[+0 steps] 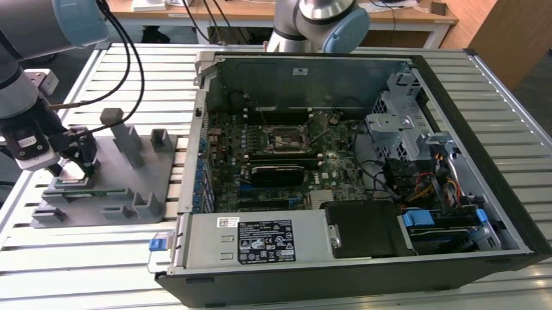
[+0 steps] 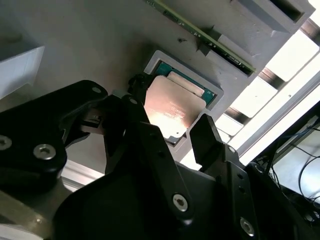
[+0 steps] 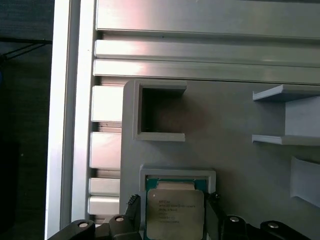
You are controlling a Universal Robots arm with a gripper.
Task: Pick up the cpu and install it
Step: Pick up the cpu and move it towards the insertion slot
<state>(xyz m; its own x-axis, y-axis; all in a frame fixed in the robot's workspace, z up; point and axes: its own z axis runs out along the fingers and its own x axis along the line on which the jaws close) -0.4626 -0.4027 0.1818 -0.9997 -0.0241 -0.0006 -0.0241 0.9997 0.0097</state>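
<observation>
Black fingers of the gripper stand spread to either side of the cpu. In both wrist views we see the silver-topped chip lying flat in its shallow walled pocket on the grey fixture plate, with a thin band of green along one edge. We judge the tool released rather than clenched: in the first wrist view a sliver of pocket wall shows between each fingertip and the chip's side. The pick-up is therefore the step in hand, at the point of bracketing, and the chip is not yet lifted. By our reading, the next move calls for an even pinch on opposite edges and a level chip, since a skewed grip could tip it against the pocket walls. Just beyond the pocket, a slim green-edged board lies in a slot of the same plate. In the exterior view the plate rests on the slatted metal table at the exterior view's left. Well apart, toward the exterior view's right, the open computer case lies on its side. Its square socket looks bare, so we judge installation not begun.
</observation>
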